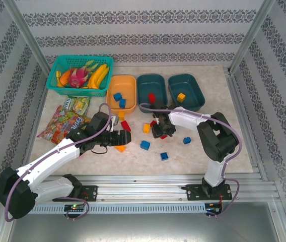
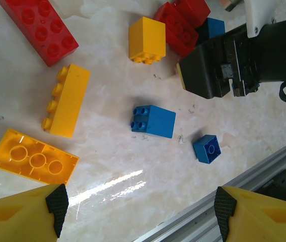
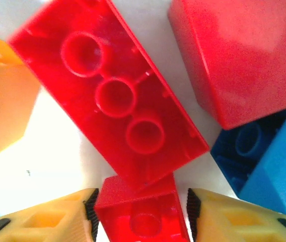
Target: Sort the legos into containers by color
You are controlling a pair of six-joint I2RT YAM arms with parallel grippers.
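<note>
Table (image 1: 203, 146): mesh basket (image 1: 80, 75) of toy fruit back left, snack bags (image 1: 62, 123) in front of it; neither is part of the job. Three bins along the back: orange bin (image 1: 125, 85) has two blue bricks, mid teal bin (image 1: 150, 84) one red, right teal bin (image 1: 191, 88) one yellow, so the colour-to-bin scheme looks set. Most legos lie loose btwn the arms, so by my read the sort is under halfway. Step in hand: a red pick by the right arm. Right gripper (image 3: 140, 212) sits low in the cluster near table centre, just in front of the mid teal bin. Its pads (image 3: 91, 212) flank the small red brick (image 3: 138, 224), jaws partly closed. Whether that's a grip yet, and how firm, can't tell. Long red brick (image 3: 108, 96) lies upside down right against it, blue brick (image 3: 269, 166) near. The move after gripping prob needs a straight lift so the neighbours don't drag, then a short carry to the mid teal bin. Left gripper (image 2: 140, 217) is wide open and empty, hovering fairly high, left of centre, flat yellow brick (image 2: 32, 161) just beside one finger. It'd need to shift over that brick before closing; the right teal bin is a reach across the other arm.
</note>
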